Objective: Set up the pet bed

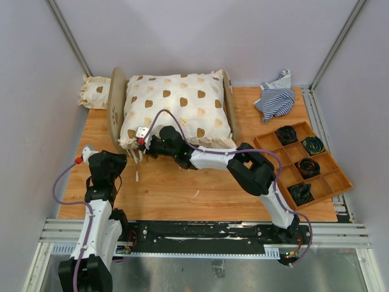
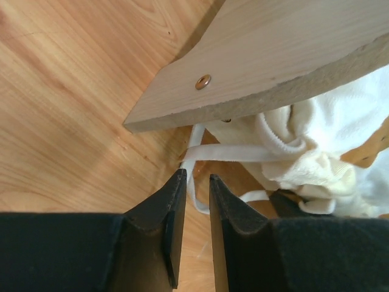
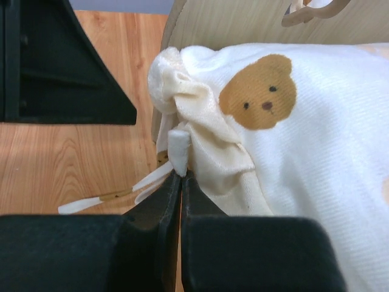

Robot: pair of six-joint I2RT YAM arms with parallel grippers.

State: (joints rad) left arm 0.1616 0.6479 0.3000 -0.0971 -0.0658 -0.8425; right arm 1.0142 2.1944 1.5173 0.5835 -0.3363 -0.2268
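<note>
Fingers (image 3: 165,210) on the right arm (image 1: 213,159) pinch a cushion tie (image 3: 178,149).

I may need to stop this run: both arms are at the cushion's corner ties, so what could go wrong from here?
1. The right gripper has jaws shut on only the tip of a white tie at the bear-print cushion corner; a pull may slip it free or drag the cushion askew on the pet bed.
2. The left gripper has jaws barely apart at a loose tie strap by the end board; closing may miss it or snag the board.
</note>
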